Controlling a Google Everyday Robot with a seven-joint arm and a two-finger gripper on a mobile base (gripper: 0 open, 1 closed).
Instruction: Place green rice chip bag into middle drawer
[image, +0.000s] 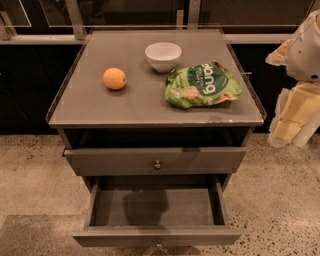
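Observation:
The green rice chip bag (202, 85) lies flat on the right side of the cabinet top (100, 107), just in front of a white bowl. The middle drawer (159, 207) is pulled out below, and its inside looks empty. Its small knob (159, 244) shows at the bottom edge of the view. My gripper (290, 136) hangs at the far right, beside the cabinet and above the level of its top. It is well apart from the bag and holds nothing that I can see.
An orange fruit (114, 78) sits on the left of the cabinet top. The white bowl (163, 56) stands at the back middle. The knobbed drawer above (157, 164) sticks out slightly. Speckled floor (35, 180) surrounds the cabinet, and dark glass panels stand behind it.

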